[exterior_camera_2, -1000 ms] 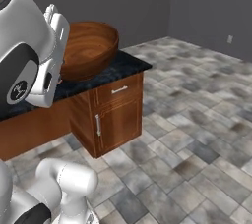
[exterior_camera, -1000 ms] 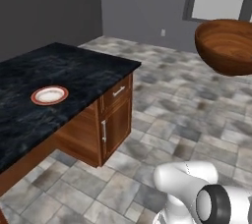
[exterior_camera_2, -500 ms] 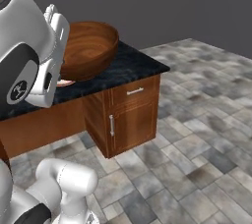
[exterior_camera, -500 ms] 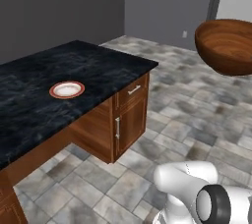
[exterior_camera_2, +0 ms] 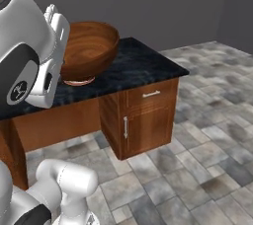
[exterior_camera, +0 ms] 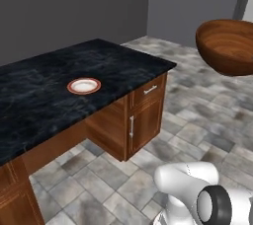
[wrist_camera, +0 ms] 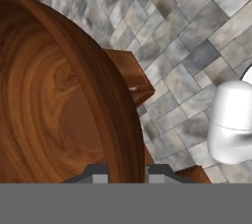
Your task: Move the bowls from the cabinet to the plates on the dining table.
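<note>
**Ops:** I've got the gripper (wrist_camera: 128, 173) pinched on the rim of the brown bowl (exterior_camera: 228, 45), one fingertip inside the wall and one outside. In the hand view the rim runs between the tips and away toward about 11 o'clock.

**Desk:** Where is the bowl against the table?

**Ops:** It's carried in the air, off the near corner of the dining table (exterior_camera: 44, 101), over the tiled floor (exterior_camera: 197, 115). In the left base view it hangs at 2 o'clock in the picture; the red-rimmed plate (exterior_camera: 84, 86) with the white centre sits on the slab at about 9 o'clock from the bowl, well apart.

**Desk:** So the coming move?

**Ops:** I judge the bowl must travel across the table edge to that plate, then go down level. In the right base view the bowl (exterior_camera_2: 90, 50) covers most of the plate, only its front edge peeking out beneath, but that's line of sight, not contact.

**Desk:** Any writing or brands?

**Ops:** None I can read on the bowl, plate or table. The drawer (exterior_camera_2: 150, 93) shows only a plain silver handle.
</note>
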Available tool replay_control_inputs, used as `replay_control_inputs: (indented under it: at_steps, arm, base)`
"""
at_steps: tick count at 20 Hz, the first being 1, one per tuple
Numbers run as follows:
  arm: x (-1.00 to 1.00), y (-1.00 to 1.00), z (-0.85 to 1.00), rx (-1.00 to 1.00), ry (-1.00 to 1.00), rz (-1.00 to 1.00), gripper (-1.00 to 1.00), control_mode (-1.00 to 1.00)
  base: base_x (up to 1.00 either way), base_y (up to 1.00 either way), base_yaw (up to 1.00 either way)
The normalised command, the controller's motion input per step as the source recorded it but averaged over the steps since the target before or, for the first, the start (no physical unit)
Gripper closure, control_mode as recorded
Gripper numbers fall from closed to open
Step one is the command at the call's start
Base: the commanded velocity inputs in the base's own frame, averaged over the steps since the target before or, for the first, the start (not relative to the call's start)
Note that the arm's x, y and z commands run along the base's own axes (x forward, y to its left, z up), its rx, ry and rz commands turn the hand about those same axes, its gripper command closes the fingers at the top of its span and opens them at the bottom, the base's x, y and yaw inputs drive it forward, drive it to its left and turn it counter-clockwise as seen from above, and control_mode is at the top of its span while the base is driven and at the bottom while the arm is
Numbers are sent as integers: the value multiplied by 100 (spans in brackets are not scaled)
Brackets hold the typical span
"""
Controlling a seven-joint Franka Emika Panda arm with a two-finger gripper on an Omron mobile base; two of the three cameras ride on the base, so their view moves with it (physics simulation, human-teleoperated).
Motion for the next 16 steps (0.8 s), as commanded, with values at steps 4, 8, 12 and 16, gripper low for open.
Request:
replay_control_inputs:
  at_steps: [4,8,12,16]
  arm:
    - [0,0,0,0,0,0,100,100]
    - [0,0,0,0,0,0,100,100]
    - [0,0,0,0,0,0,100,100]
    - [0,0,0,0,0,0,100,100]
  base:
    - [0,0,25]
    - [0,0,25]
    - [1,0,25]
    - [23,-1,22]
